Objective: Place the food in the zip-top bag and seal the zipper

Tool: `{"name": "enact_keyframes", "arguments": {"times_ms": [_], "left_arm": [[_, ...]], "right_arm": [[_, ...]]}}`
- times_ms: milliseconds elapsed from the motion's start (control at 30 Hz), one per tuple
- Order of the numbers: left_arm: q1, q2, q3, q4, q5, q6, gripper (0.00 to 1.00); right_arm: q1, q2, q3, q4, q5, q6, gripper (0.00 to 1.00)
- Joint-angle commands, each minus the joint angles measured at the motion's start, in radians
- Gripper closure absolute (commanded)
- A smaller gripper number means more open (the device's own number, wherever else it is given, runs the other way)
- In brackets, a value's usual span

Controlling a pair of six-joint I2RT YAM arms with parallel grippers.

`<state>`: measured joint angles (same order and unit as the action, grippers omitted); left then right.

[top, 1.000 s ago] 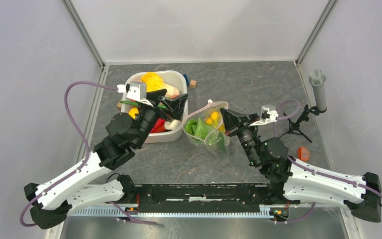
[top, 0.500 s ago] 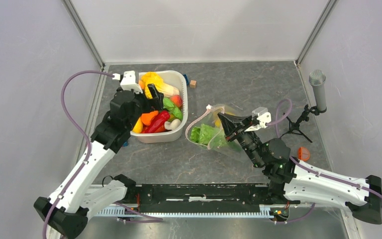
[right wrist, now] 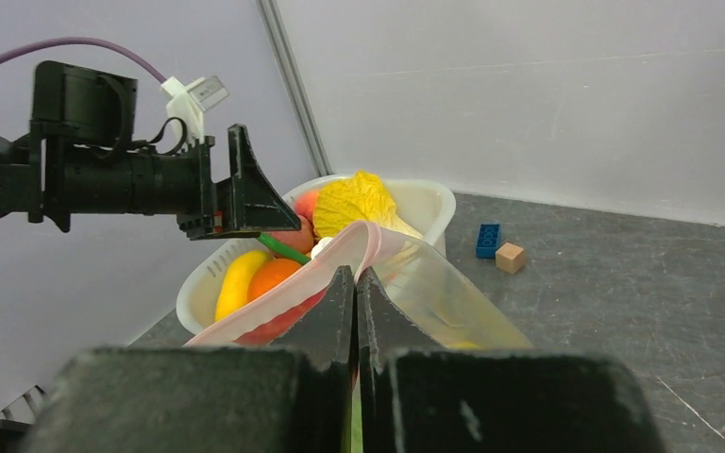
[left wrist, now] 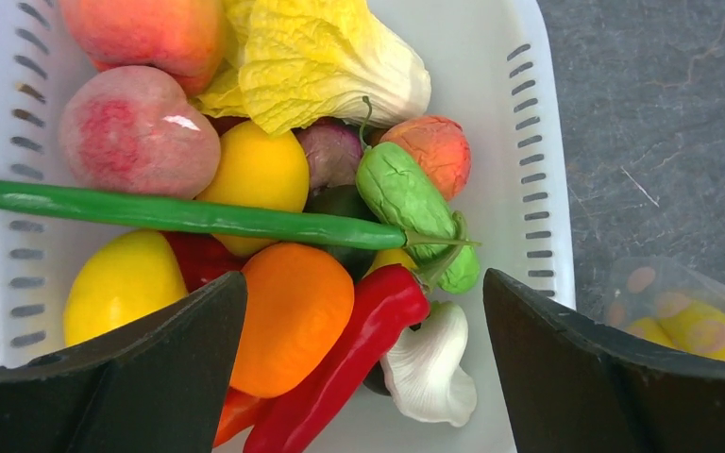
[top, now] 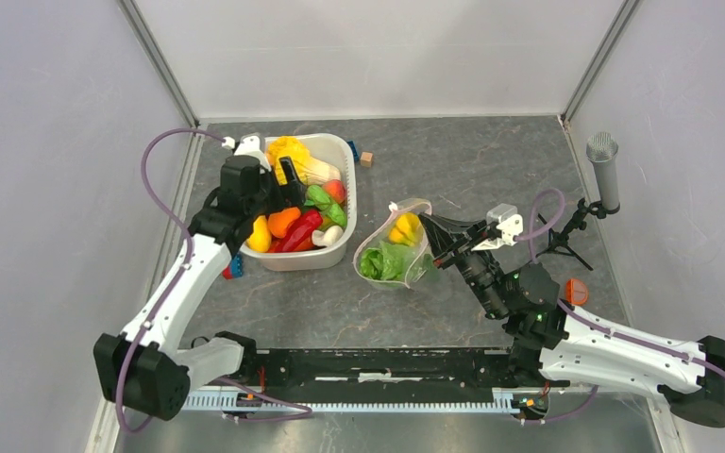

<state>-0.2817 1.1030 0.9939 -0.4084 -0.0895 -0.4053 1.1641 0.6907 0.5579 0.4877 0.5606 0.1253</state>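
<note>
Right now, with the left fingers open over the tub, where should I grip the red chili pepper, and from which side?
Take the red chili pepper at its thick middle, straight down from above. It lies slanted on top of the pile, between the orange fruit and a white piece. The left fingers would probably need a small turn to close across its width.

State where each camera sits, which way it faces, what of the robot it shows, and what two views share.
Top external: above and behind the robot, facing down at the table; left arm, right arm show.
Left wrist: above the white tub, facing down onto toy food; open left gripper at bottom.
Right wrist: low, facing across the zip-top bag towards the tub; shut right gripper pinches the zipper.
Shared: both wrist views show the tub and napa cabbage.
</note>
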Motion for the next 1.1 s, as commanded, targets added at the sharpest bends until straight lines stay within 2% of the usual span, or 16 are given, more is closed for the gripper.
{"name": "enact_keyframes", "arguments": {"times_ms": [0, 67, 167, 400, 567, 767, 1067], "left_arm": [[0.009, 0.078, 0.064, 0.054, 0.061, -0.032, 0.0], [0.01, 0.101, 0.073, 0.071, 0.06, -0.043, 0.0], [0.017, 0.101, 0.049, 0.083, -0.037, -0.097, 0.0], [0.041, -0.037, -0.073, 0.196, -0.2, -0.202, 0.0], [0.112, -0.048, -0.066, 0.189, -0.133, -0.245, 0.02], [0.194, -0.097, -0.148, 0.204, -0.11, -0.308, 0.02], [0.237, -0.091, -0.175, 0.224, -0.105, -0.387, 0.04]], "right_arm": [[0.002, -0.017, -0.001, 0.064, 0.003, -0.012, 1.0], [0.001, -0.017, -0.001, 0.066, 0.003, -0.011, 1.0], [0.002, -0.015, 0.0, 0.067, 0.0, -0.009, 1.0], [0.002, -0.013, -0.001, 0.071, 0.001, -0.006, 1.0], [0.002, -0.009, -0.001, 0.075, -0.001, -0.006, 1.0], [0.002, -0.009, 0.0, 0.075, -0.002, -0.003, 1.0], [0.002, 0.01, 0.007, 0.086, -0.013, 0.008, 1.0]]}}
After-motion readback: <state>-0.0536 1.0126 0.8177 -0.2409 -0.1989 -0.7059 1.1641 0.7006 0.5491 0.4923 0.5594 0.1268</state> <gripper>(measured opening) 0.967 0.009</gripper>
